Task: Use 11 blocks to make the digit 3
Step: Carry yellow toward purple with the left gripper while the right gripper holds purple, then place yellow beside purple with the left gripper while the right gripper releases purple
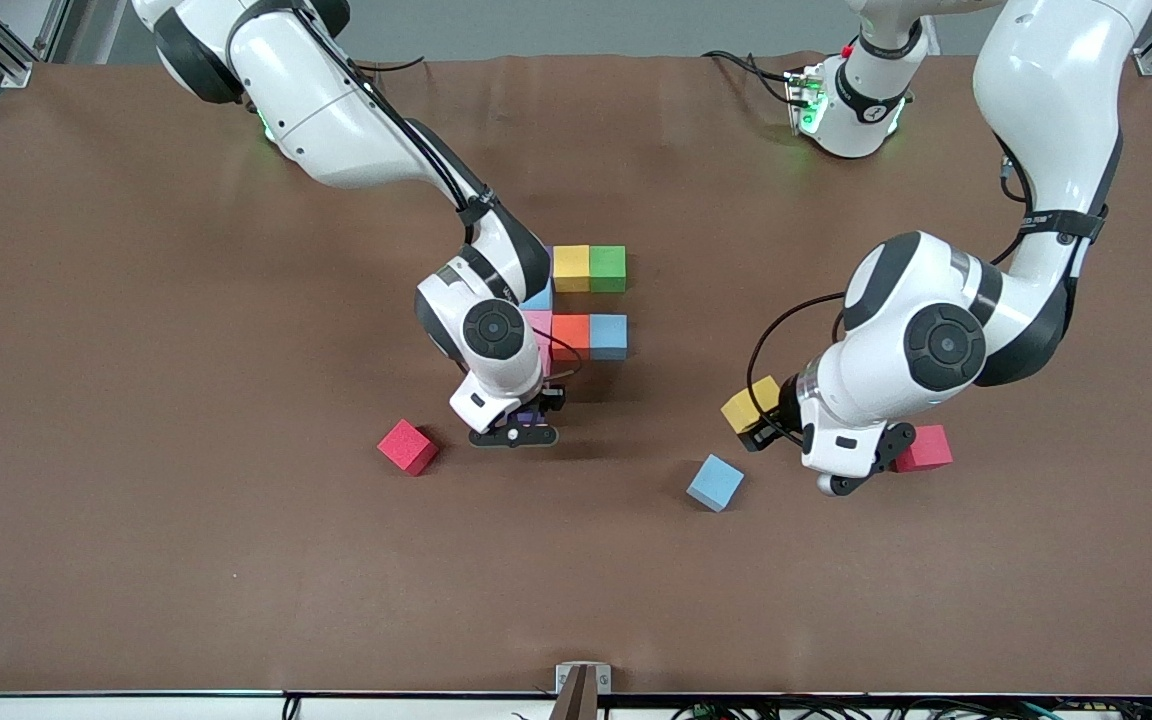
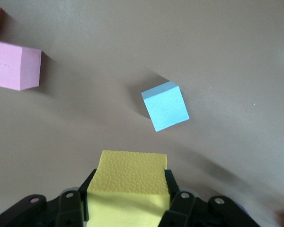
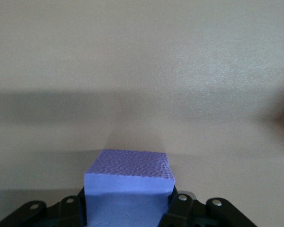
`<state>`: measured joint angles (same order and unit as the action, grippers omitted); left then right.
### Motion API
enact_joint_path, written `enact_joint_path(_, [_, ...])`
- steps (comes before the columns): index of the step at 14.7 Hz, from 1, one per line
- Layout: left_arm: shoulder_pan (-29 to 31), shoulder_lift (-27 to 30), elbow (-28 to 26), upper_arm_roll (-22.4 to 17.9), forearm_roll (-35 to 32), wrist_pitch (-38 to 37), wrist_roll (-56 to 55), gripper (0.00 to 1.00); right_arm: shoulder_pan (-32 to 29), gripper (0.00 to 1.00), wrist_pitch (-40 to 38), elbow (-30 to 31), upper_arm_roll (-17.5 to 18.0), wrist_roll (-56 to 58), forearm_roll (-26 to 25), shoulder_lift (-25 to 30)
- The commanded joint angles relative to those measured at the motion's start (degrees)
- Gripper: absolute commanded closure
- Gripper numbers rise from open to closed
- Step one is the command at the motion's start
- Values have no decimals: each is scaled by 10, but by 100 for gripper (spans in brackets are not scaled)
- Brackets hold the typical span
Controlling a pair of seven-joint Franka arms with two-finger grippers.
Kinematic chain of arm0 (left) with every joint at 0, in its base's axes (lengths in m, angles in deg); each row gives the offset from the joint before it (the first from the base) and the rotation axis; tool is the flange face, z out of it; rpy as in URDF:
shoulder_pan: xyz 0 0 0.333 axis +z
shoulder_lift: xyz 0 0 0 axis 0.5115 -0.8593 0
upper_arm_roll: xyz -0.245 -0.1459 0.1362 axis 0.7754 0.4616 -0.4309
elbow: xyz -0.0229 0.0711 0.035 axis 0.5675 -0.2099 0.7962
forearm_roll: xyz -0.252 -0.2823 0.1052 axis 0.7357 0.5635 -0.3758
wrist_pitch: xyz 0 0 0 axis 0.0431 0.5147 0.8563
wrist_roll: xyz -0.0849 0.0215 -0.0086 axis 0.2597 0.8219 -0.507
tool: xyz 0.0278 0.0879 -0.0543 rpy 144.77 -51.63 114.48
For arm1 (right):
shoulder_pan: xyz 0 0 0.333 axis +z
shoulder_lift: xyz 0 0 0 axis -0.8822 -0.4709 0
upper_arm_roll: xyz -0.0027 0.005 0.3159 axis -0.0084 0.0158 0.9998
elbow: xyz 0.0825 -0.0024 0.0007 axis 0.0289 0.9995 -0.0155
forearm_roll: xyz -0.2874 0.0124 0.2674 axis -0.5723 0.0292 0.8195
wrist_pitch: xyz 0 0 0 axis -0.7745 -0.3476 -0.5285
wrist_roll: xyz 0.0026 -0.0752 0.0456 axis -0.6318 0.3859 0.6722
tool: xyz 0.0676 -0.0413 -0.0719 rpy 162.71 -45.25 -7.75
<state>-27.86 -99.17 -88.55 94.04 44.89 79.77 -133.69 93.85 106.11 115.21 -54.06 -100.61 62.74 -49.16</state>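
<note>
A: Right pincer (image 1: 526, 425)?
B: Clenched on a purple block (image 3: 128, 182), low over the counter (image 1: 186, 560), just on the front-camera side of the orange block (image 1: 570, 335).

A: The orange block is the landmark, then. What lies around it?
B: A light blue block (image 1: 608, 336) touches it toward the left arm's end; a pink block (image 1: 539, 328) touches it toward the right arm's end, partly hidden by the arm. Farther from the front camera than orange sit a yellow block (image 1: 571, 267) and a green block (image 1: 607, 268), touching each other. Another light blue corner (image 1: 540, 297) peeks out between the pink and yellow.

A: Left pincer (image 1: 758, 428)?
B: Grasping a second yellow block (image 2: 128, 182), well toward the left arm's end from orange, off the counter.

A: Loose pieces?
B: A tilted light blue block (image 1: 715, 482), nearer the front camera than orange. Two red cubes: one (image 1: 408, 446) toward the right arm's end, one (image 1: 924, 448) partly hidden by the left wrist.
</note>
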Motion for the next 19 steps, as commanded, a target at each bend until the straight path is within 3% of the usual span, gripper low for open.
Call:
enact_joint_path(1, [-6, 8, -7, 1, 4, -7, -23, 67, 7, 100, -3, 21, -1, -17, -11, 16])
enact_joint_path(7, [-32, -3, -7, 0, 0, -6, -118, 68, 7, 97, -3, 21, -1, -15, -11, 15])
enact_joint_path(8, [-40, -5, -7, 0, 0, -6, -134, 68, 6, 88, -3, 21, -1, -15, -11, 15])
enact_joint_path(9, [-45, -6, -7, -1, 0, -5, -142, 68, 5, 29, -3, 21, -1, -15, -11, 15])
enact_joint_path(10, [-47, -10, -7, -2, -1, -4, -150, 68, 5, 6, -3, 20, -1, -15, -11, 14])
enact_joint_path(11, [-48, -10, -7, -2, 0, -4, -158, 68, 5, 0, -2, 20, -1, -14, -11, 14])
enact_joint_path(19, [-71, -39, -6, -6, -9, 5, -306, 68, -2, 0, -2, 14, -1, -6, -11, 24])
